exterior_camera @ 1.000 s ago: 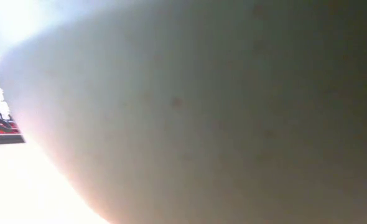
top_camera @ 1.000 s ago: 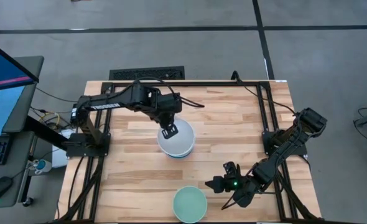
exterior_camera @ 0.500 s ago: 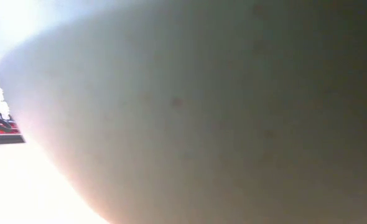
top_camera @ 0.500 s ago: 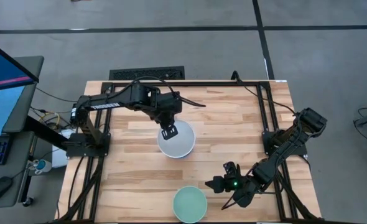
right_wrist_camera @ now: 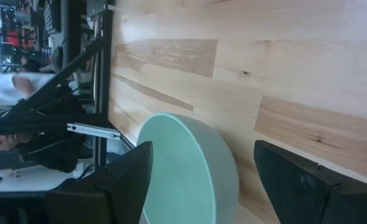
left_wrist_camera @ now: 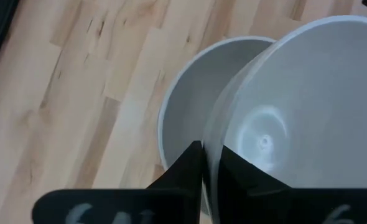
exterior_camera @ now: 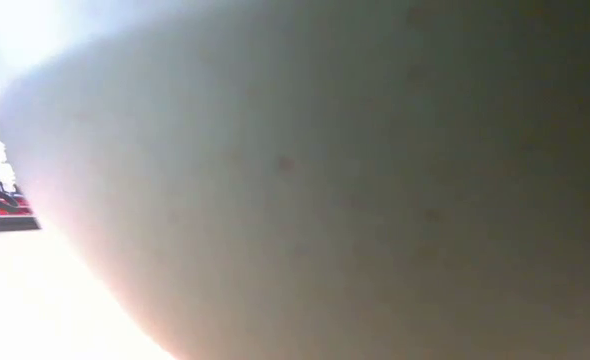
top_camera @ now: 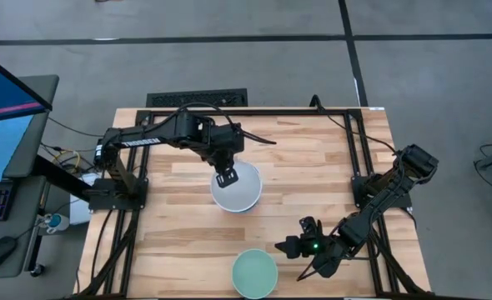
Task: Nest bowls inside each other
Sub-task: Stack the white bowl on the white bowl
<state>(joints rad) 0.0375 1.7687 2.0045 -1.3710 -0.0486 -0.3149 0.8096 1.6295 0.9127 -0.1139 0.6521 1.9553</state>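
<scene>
1. White bowl (top_camera: pixel 237 191) at mid-tabletop (top_camera: pixel 313 167), held up above another bowl: thin, stiff, light plastic, likely slippery; its rim is the handhold.
2. Mint bowl (top_camera: pixel 254 273) sits at the near edge.
3. Left jaws (top_camera: pixel 227 176) pinch the white rim.
4. Right jaws (top_camera: pixel 281 247) gape wide, empty.

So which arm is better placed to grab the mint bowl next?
Right, probably. The right hand sits open just beside the mint bowl at the near edge; the left hand is shut on a white bowl mid-table.
</scene>
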